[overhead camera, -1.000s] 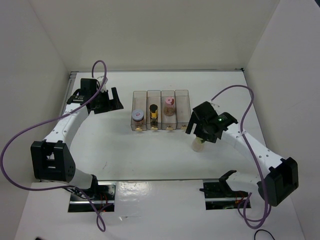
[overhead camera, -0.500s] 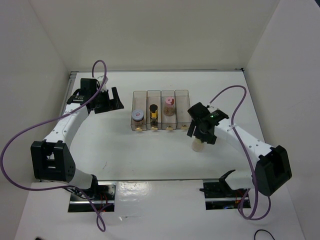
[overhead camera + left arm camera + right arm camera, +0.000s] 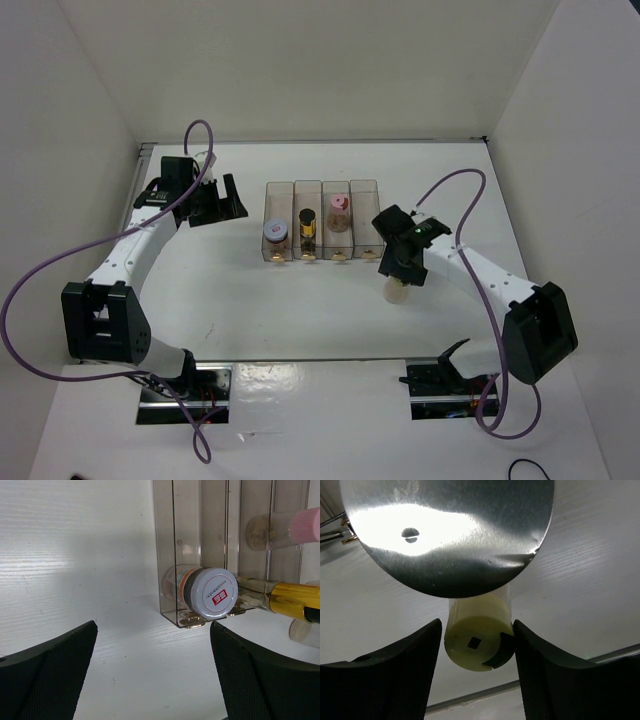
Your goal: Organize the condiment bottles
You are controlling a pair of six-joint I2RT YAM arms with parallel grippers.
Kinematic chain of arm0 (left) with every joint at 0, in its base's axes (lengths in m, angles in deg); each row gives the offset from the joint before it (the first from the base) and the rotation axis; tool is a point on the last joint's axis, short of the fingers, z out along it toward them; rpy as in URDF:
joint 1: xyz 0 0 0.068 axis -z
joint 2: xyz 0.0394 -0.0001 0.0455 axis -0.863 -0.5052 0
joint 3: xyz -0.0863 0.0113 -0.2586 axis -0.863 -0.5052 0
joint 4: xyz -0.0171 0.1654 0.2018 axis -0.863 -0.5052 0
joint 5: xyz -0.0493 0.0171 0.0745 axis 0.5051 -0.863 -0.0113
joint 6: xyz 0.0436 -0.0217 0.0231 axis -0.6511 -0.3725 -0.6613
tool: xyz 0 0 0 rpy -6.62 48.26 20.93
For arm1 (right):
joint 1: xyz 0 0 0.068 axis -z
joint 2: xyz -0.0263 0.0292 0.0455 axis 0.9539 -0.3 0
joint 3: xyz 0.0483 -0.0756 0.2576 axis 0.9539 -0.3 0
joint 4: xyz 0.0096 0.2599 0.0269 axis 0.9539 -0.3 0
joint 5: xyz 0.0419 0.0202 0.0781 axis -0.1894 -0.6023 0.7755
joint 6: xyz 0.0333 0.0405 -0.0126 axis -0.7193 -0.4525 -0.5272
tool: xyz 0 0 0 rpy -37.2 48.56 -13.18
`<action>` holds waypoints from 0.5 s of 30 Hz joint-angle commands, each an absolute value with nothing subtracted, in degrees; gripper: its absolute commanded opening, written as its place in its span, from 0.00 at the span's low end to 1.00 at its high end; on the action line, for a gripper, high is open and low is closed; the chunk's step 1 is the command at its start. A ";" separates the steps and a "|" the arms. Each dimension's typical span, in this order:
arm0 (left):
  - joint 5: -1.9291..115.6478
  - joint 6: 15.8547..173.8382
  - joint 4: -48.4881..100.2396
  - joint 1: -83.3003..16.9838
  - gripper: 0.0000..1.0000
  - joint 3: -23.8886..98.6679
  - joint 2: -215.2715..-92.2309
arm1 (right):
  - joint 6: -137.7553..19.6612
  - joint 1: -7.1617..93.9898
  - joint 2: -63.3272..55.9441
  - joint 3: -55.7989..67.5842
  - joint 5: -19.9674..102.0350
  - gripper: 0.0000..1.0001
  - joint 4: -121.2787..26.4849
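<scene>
The tray (image 3: 366, 186) sits on the table (image 3: 250, 310) at the centre, towards the far side, with its four slots running near to far. Three jars stand in it. The grey-lid jar (image 3: 276, 232), with a red mark on its lid, is at the near end of the leftmost slot. The gold-cap jar (image 3: 308, 226) is in the second slot, and the pink-lid jar (image 3: 340, 205) is towards the far end of the third.

The pale jar (image 3: 397, 292) stands on the table outside the tray, just near of its right corner. The right gripper (image 3: 399, 272) hangs directly above it. In the right wrist view its fingers (image 3: 395, 670) are narrow, one on each side of the jar's yellow-green lid, and they appear to touch it on both sides. A shiny disc (image 3: 445, 530) fills the top of that view.

The left gripper (image 3: 232, 197) is well to the left of the tray, at the far left of the table. Its fingers (image 3: 50, 680) are spread wide with nothing between them, and the wrist camera looks across at the grey-lid jar.
</scene>
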State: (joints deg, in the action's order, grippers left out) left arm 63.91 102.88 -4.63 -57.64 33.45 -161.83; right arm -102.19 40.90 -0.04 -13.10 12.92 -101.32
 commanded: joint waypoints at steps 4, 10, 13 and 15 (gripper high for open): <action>65.21 102.08 -2.95 -57.90 0.99 33.16 -161.05 | -101.89 40.37 -1.54 -12.96 10.54 0.53 -98.74; 65.21 102.08 -2.95 -57.90 0.99 33.16 -161.05 | -101.89 39.32 -0.23 -12.44 13.26 0.25 -98.74; 65.21 102.08 -2.95 -57.90 0.99 33.16 -161.05 | -101.89 36.95 1.80 -10.60 14.75 0.13 -100.50; 65.74 102.08 -2.95 -57.90 0.99 33.16 -161.05 | -101.89 35.81 3.56 -9.37 15.98 0.11 -101.21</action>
State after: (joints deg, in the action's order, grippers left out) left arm 64.00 102.91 -4.54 -57.64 33.47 -161.83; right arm -101.66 37.78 -0.04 -12.95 14.34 -100.56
